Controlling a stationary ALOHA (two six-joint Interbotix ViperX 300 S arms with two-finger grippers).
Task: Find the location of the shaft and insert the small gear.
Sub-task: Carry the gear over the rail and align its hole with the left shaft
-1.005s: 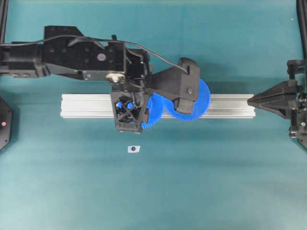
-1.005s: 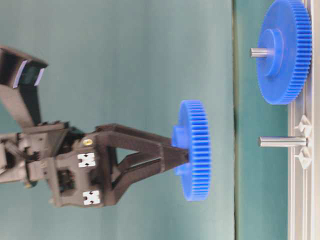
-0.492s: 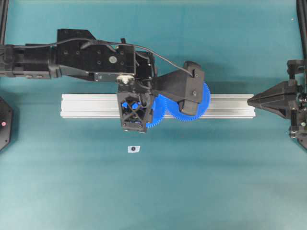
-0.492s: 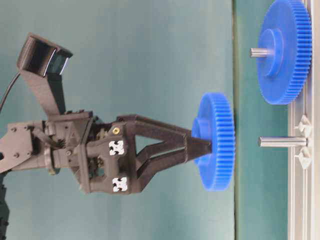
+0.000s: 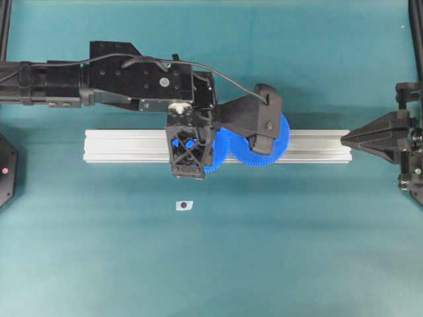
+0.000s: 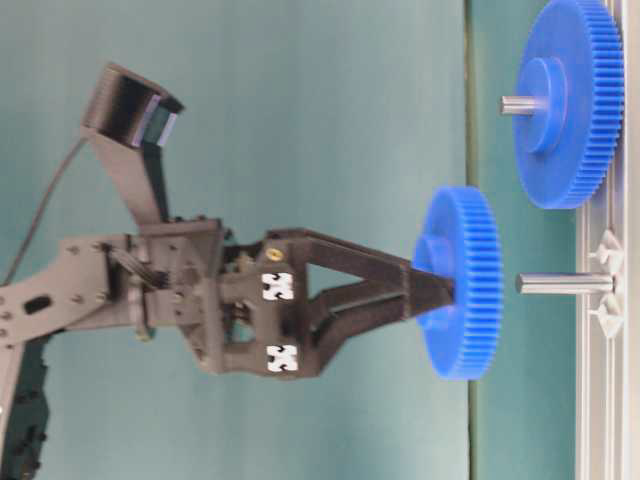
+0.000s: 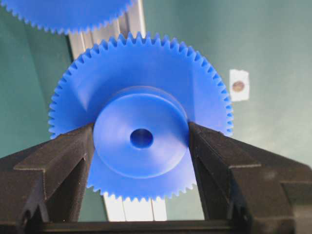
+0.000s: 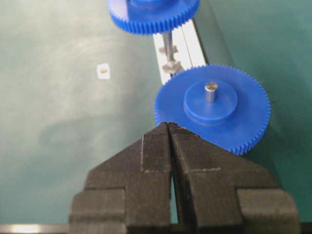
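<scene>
The left gripper (image 7: 141,141) is pinching the small gear (image 6: 458,282) by its hub, bore apparently slightly off the shaft (image 6: 563,283); misalignment risks jamming.

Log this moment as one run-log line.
left gripper: shut on small gear hub | small gear: above shaft, not yet on | right gripper: shut, empty | large gear: mounted on rail
</scene>
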